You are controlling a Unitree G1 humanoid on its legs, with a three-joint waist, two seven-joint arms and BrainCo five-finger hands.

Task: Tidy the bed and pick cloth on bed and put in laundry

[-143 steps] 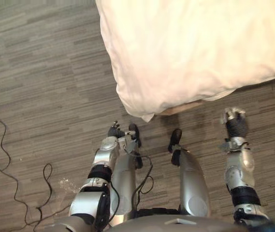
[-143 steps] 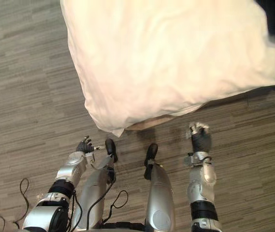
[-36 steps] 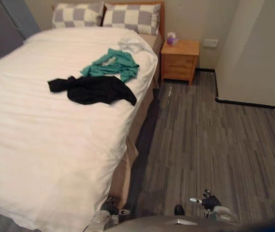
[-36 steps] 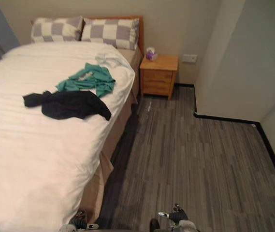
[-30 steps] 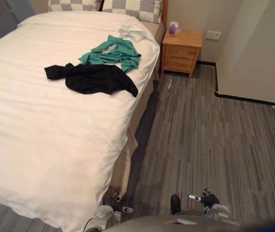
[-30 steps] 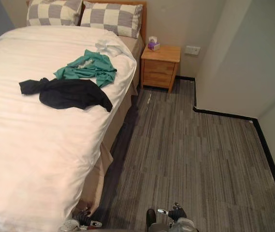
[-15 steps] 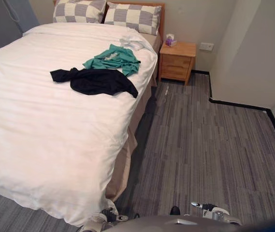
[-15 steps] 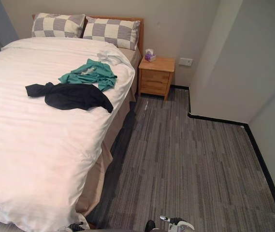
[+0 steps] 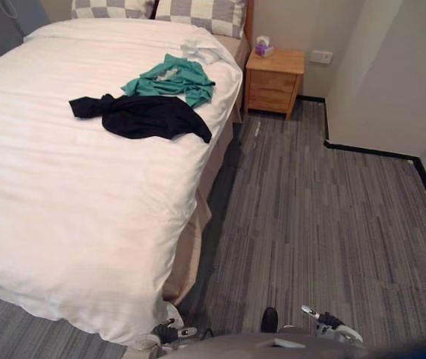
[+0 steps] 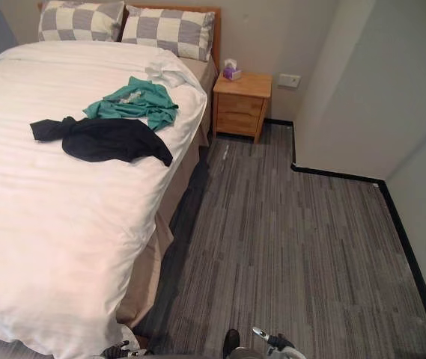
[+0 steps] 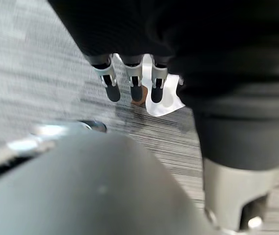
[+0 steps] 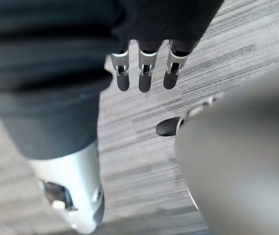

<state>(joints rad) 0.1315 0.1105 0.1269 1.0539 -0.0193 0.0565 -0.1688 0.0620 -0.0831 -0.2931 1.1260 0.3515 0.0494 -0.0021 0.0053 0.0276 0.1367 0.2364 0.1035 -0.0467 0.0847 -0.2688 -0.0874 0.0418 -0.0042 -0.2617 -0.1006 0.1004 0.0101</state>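
The left hand (image 11: 136, 88) and the right hand (image 12: 144, 81) hang low over the floor (image 9: 325, 224), fingers straight and loose, holding nothing. On the white bed (image 9: 63, 209) lie one black cloth (image 9: 141, 117) and one green cloth (image 9: 174, 78), just beside each other, near two checked pillows (image 10: 169, 31).

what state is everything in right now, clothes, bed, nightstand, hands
black cloth: crumpled on the bed
green cloth: crumpled on the bed
white cloth: bunched near the pillows
bed: white cover spread over it
nightstand: drawers shut
left hand: open, empty
right hand: open, empty
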